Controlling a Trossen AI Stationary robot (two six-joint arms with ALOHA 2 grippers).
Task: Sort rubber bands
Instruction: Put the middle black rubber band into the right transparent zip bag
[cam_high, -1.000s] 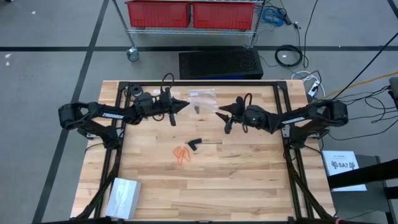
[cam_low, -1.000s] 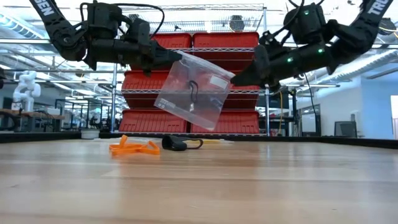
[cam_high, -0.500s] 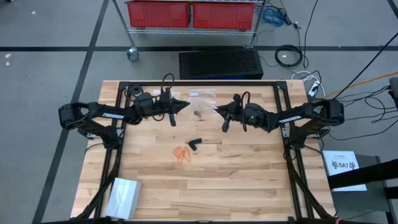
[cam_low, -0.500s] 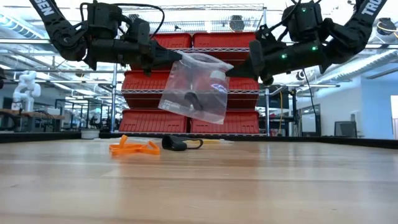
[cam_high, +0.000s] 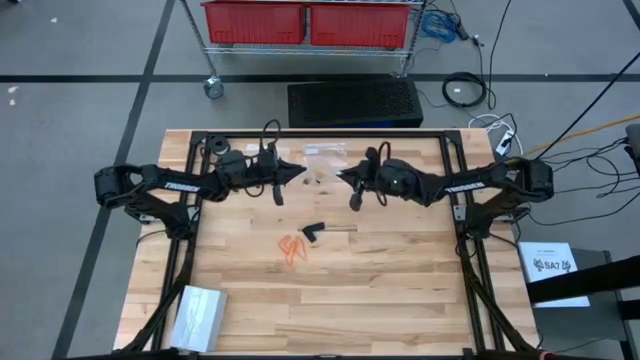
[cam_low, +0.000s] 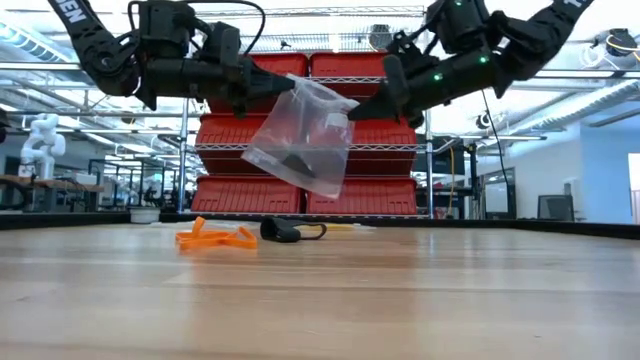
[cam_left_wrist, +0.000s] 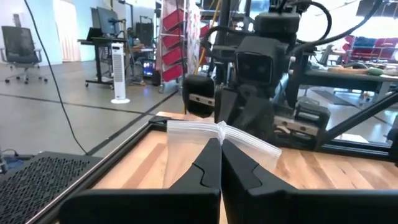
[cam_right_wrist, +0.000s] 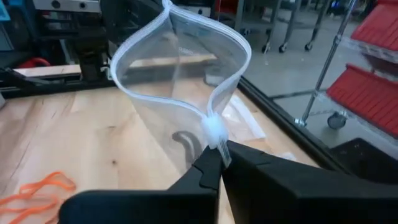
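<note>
A clear plastic bag (cam_low: 300, 140) hangs in the air over the table's far middle, held between my two grippers. Its mouth (cam_right_wrist: 180, 56) bows open, and a black rubber band (cam_low: 298, 163) lies inside at the bottom. My left gripper (cam_low: 290, 90) is shut on one end of the mouth, and my right gripper (cam_low: 352, 112) is shut on the other end. Orange rubber bands (cam_high: 292, 248) and black rubber bands (cam_high: 314, 230) lie loose on the wood below. No pale bands show. My left gripper pinches the bag's zip edge (cam_left_wrist: 217, 130) between its two fingers, coming level from the table's left. The bag hangs below, clear of the table. My right gripper pinches the zip rim at the mouth's other end (cam_right_wrist: 214, 132), coming from the table's right and slanting slightly down. The mouth bows open between the two holds.
A second clear bag (cam_high: 325, 151) lies flat near the table's far edge. A white packet (cam_high: 197, 316) sits at the near left corner. A black cable coil (cam_high: 213, 147) lies at the far left. Red bins (cam_low: 300, 130) on a wire rack stand behind the table.
My right gripper has moved toward the table's left and slightly up, and has shut on the free end of the bag's mouth. The bag, which hung flat from the left gripper alone, now has its mouth bowed open and its bottom swung over.
</note>
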